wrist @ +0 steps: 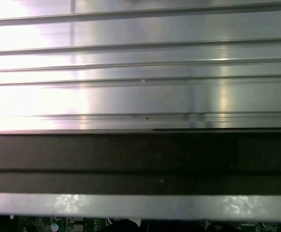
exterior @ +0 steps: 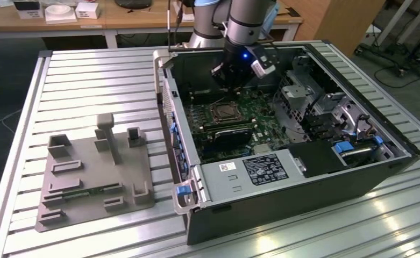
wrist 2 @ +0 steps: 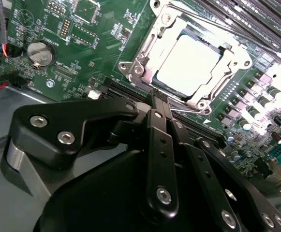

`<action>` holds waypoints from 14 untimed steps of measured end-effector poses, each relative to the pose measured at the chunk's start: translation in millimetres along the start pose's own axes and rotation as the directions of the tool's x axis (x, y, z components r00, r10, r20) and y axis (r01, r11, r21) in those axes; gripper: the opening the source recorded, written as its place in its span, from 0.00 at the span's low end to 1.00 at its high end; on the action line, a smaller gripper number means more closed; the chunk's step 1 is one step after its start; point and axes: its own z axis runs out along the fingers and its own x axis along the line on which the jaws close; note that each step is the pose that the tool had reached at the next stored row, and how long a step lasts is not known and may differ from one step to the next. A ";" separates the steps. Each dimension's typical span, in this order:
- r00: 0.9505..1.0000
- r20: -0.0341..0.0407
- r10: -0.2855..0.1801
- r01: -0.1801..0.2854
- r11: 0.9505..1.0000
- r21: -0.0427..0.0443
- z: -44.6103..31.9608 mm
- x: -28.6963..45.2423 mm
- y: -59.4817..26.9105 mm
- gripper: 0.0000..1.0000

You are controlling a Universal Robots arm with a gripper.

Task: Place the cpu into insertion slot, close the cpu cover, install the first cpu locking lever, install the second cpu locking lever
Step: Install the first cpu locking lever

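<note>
Closest to the second wrist view's camera, the gripper (wrist 2: 160, 99) has its black fingers (wrist 2: 158, 145) pressed together with nothing between them, the tips just short of the socket's near edge. Just beyond, the cpu (wrist 2: 188, 65) lies flat in the socket, its top washed pale by glare, and the cpu cover (wrist 2: 147, 46) lies down around it as a silver frame. Around the socket spreads the green motherboard (wrist 2: 67, 43), with a coin battery (wrist 2: 38, 53) off to one side. Seen from the exterior view, the arm reaches down into the open computer case (exterior: 282, 209), which rests on the slatted metal counter (exterior: 95, 75). A grey fixture (exterior: 95, 177) sits to the exterior view's left of the case.
</note>
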 end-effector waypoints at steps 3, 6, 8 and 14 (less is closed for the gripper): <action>1.000 0.000 0.000 0.000 1.000 0.000 0.0 3.2 0.1 0.10; 1.000 0.000 0.000 0.000 1.000 0.000 0.0 6.7 0.0 0.10; 1.000 0.000 0.000 0.000 1.000 0.000 0.0 9.6 0.0 0.10; 1.000 0.000 0.000 0.000 1.000 0.000 0.1 16.4 0.4 0.10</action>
